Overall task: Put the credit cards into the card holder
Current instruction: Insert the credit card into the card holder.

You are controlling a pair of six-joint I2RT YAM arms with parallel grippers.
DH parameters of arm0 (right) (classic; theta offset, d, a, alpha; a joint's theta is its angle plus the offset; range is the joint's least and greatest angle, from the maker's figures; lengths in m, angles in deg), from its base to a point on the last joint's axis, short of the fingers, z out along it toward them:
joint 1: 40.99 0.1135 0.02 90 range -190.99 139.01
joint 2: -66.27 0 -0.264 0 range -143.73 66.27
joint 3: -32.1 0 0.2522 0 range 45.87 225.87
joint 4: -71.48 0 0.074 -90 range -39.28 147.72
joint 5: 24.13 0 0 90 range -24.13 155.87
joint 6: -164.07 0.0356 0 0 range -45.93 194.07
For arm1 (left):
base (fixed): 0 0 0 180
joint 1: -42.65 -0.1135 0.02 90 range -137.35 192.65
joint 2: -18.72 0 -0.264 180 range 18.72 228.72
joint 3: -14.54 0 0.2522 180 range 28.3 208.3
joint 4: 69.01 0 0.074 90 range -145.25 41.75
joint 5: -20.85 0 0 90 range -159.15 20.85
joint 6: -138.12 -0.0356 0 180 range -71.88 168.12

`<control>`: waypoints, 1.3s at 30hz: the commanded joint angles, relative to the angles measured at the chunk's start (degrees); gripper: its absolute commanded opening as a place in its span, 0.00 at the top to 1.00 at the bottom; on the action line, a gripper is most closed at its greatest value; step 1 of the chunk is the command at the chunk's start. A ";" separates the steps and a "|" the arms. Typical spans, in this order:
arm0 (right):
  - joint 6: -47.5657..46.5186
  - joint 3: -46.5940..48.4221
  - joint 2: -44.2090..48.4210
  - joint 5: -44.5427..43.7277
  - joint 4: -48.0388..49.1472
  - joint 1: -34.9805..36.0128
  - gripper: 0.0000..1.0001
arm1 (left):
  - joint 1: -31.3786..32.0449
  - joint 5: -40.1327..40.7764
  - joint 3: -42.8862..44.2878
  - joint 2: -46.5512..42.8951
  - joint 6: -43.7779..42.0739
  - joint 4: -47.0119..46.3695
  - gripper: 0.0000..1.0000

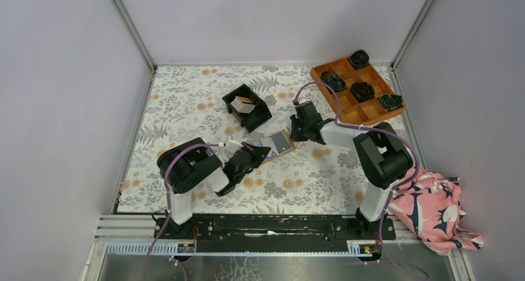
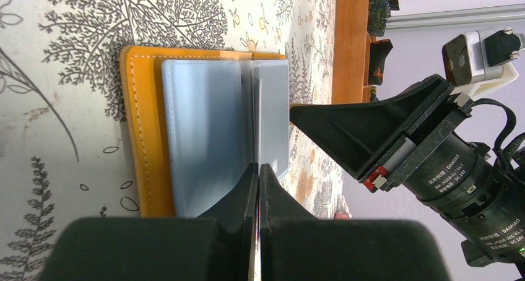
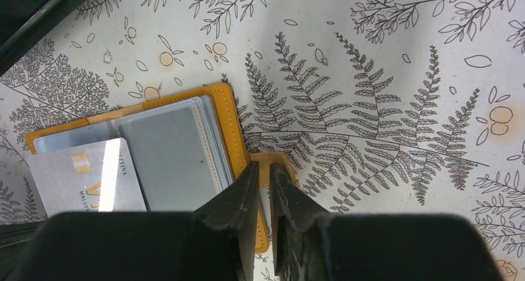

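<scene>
Right gripper (image 3: 261, 166) is seen nearly closed, its black wedge fingers pinched on the small orange tab at the edge of the card holder (image 3: 226, 117). The card holder is laid open and flat on the fern-print table cover (image 3: 384, 138), between the two grippers. It has a stitched orange-tan outside that looks like leather, light blue pockets inside, and layered sleeves on the half by the tab. A silvery credit card (image 3: 86, 182), glossy with a gold chip, is held by the left gripper over the half nearer to it. Its lower edge is cut off by the gripper body and its print is only partly readable. The left gripper is closed tight, with the tips met at the holder's near edge, where a pale grey panel sits. The card is pinched between the tips. More credit cards (image 1: 245, 103) are stacked in a black plastic bin (image 1: 265, 114) further back, too small for detail. An orange compartment tray (image 1: 354, 115) with dark rosettes (image 1: 359, 59) is set at the far right corner. A pink patterned cloth (image 1: 433, 210) is bunched off the table's right side, partly hidden by the right arm.
</scene>
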 commanded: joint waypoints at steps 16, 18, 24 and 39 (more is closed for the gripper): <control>-0.15 -0.48 -2.10 1.64 -0.54 0.03 0.81 | -0.28 1.69 1.16 1.78 1.89 1.36 1.00; -0.08 -0.50 -2.13 1.82 -0.51 0.02 0.82 | -0.24 1.98 1.03 1.70 2.25 1.71 1.00; 0.00 -0.52 -2.03 2.03 -0.34 0.08 0.82 | -0.09 3.67 0.33 0.83 3.14 3.70 1.00; 0.29 -0.33 -2.75 2.17 -0.41 0.87 0.81 | 0.19 2.95 2.09 4.94 3.96 1.96 1.00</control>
